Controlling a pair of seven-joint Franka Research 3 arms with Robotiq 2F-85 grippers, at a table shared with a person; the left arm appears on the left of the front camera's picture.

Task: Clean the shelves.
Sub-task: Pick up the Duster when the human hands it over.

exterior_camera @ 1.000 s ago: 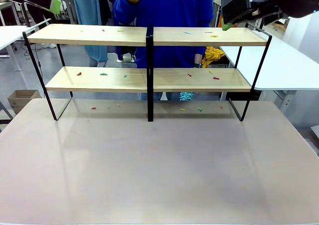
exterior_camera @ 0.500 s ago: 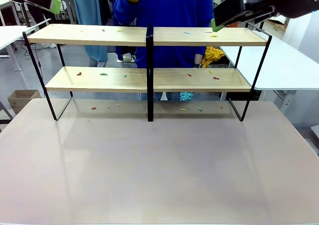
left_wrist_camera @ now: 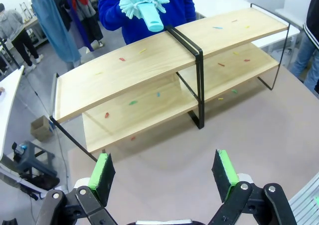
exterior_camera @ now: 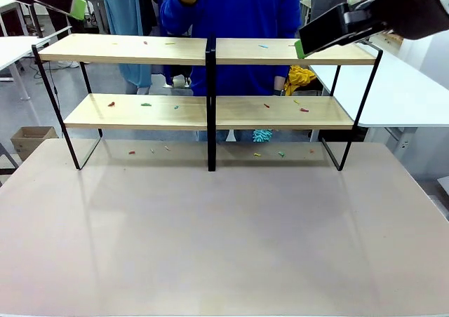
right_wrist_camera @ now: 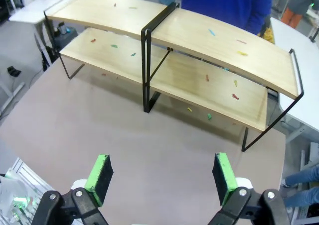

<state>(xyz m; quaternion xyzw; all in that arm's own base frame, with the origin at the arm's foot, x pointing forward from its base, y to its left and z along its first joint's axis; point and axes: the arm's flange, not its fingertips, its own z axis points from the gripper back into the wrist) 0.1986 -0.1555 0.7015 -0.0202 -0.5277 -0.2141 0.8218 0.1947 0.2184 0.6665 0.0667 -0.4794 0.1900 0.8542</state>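
The shelves (exterior_camera: 140, 50) stand along the table's (exterior_camera: 224, 247) far edge, reaching nearly from corner to corner. They look stiff but light, with thin boards in a slim frame, so a hard push would likely slide them. They are better wiped than gripped; if steadying is needed, the centre post or an end rail is the place to hold. Small coloured scraps (exterior_camera: 145, 104) lie on both boards and on the table beneath, loose and easy to sweep off. Behind the post, a person's hand holds up a soft duster (left_wrist_camera: 144, 3).

The left fingers (left_wrist_camera: 102, 171) are spread wide and empty, high off the table's far left corner and angled down at the shelves. The right fingers (right_wrist_camera: 223, 177) are likewise spread and empty, high near the top board's right end.
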